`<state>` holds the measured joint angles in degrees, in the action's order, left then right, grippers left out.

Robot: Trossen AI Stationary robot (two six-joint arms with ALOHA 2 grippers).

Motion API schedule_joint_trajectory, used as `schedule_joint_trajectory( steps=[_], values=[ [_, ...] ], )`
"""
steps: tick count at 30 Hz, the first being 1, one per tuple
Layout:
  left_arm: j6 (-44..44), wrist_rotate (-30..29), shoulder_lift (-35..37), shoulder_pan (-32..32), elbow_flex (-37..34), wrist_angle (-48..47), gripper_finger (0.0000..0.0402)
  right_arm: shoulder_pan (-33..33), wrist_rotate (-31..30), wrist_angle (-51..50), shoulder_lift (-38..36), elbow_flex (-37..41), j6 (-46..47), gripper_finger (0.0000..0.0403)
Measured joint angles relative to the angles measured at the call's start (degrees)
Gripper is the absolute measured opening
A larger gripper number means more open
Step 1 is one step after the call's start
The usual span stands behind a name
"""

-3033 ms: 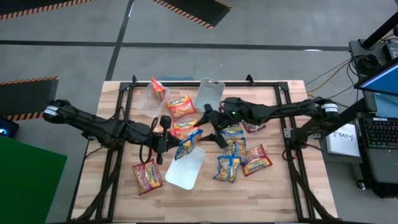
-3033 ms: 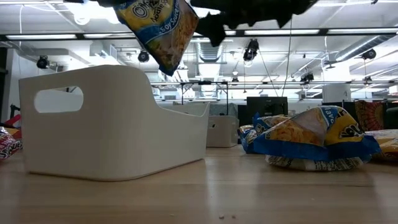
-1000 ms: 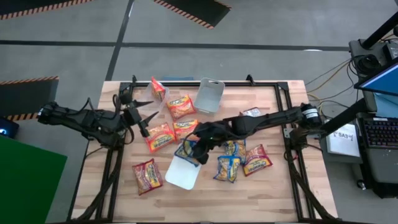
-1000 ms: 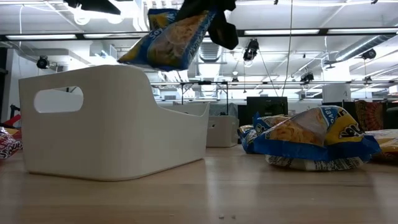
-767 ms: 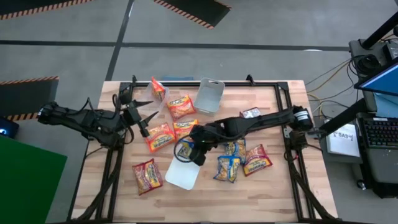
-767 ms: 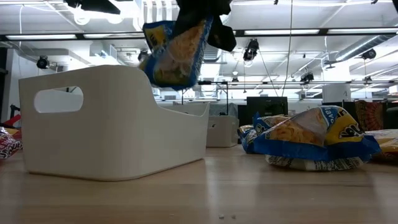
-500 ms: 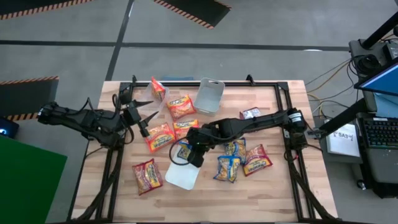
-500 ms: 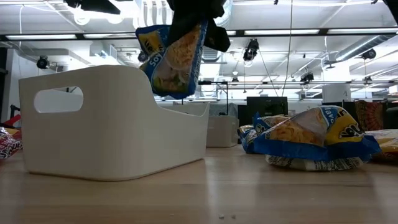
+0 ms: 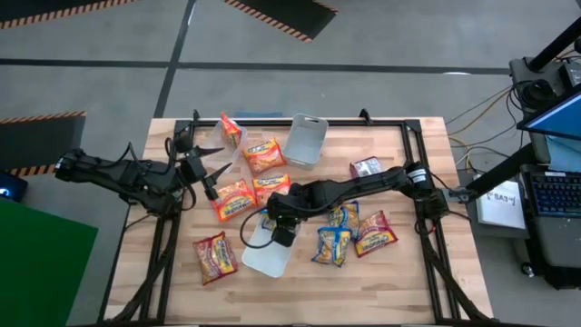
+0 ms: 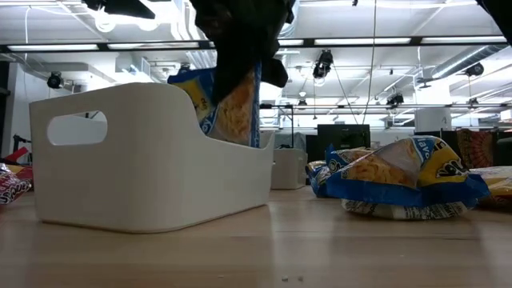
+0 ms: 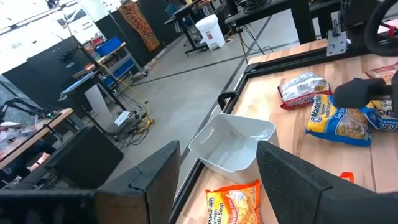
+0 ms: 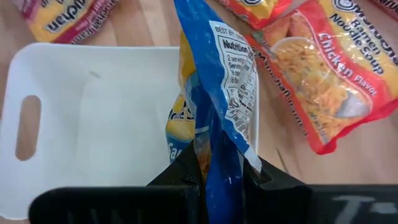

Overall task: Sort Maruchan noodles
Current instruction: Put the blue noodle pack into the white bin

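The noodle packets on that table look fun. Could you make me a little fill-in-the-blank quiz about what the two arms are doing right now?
1. The right gripper is shut on a blue-and-yellow noodle packet and holds it over the ____ tray.
2. The left gripper holds ____; its fingers are open.
3. The packet hangs with its lower end ____ the tray's rim.
4. The orange packet right beside that tray reads ____ Flavor.

Missing words: white; nothing; below; Chicken

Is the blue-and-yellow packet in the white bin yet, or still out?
Partly in. The blue-and-yellow packet hangs upright from the shut right gripper, its lower end behind the white bin wall; not released.
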<state>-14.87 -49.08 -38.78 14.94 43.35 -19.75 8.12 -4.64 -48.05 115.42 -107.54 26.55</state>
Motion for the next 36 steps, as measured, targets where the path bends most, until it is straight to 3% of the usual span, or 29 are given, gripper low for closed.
schedule_joint_trajectory(
  steps=[8, 22, 29, 36],
  values=[
    [0.0, 0.1, -0.5, 0.0, 0.0, 0.0, 0.0196, 0.0, -2.9, 0.4, 0.0, 0.1, 0.3, 0.0044],
    [0.2, 0.1, -0.6, 0.0, 0.0, 0.0, 0.0196, -0.3, -2.9, -3.2, -0.2, -0.2, 0.4, 0.0156],
    [0.7, 0.1, -0.9, 0.0, 0.0, 0.0, 0.0196, -0.6, -3.0, -13.1, -0.8, -5.8, -0.5, 0.0159],
    [0.9, 1.3, -2.3, 0.0, 0.0, 0.0, 0.0196, -0.5, -2.9, -16.2, -5.3, -4.5, -7.2, 0.0147]
  ],
)
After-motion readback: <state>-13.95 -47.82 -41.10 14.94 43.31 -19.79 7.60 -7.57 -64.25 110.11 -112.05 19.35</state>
